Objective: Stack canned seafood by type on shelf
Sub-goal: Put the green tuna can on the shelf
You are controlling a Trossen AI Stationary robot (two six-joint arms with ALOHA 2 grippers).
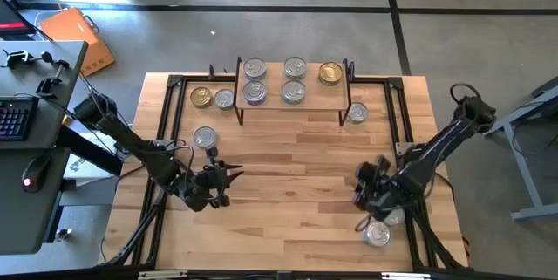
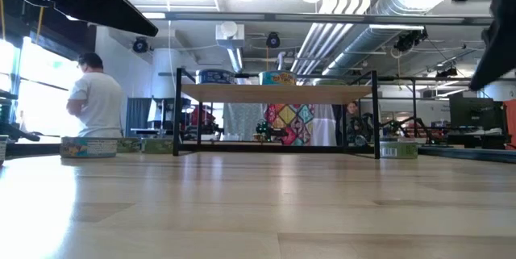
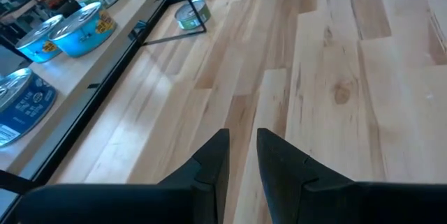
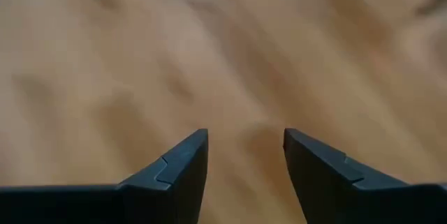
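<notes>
The shelf point(image 1: 293, 105) stands at the table's far middle on black legs and carries several tins: silver-lidded ones point(image 1: 254, 68) and a gold-lidded one point(image 1: 330, 73). It also shows in the low view point(image 2: 274, 92). Left of it, a gold tin point(image 1: 201, 97) and a silver tin point(image 1: 224, 99) rest on the table. A silver tin point(image 1: 205, 137) lies nearer. Another tin point(image 1: 357, 112) lies by the shelf's right leg. Two tins lie at the near right. My left gripper point(image 1: 228, 175) point(image 3: 242, 147) is empty, its fingers a narrow gap apart. My right gripper point(image 1: 359, 188) point(image 4: 244, 147) is open and empty above bare wood.
A black metal frame point(image 1: 166, 132) runs along the table's left, right and far edges. Bare wood point(image 1: 292, 175) lies between the two grippers. A desk with a keyboard point(image 1: 13, 119) stands left of the table. A person point(image 2: 95, 102) stands in the room behind.
</notes>
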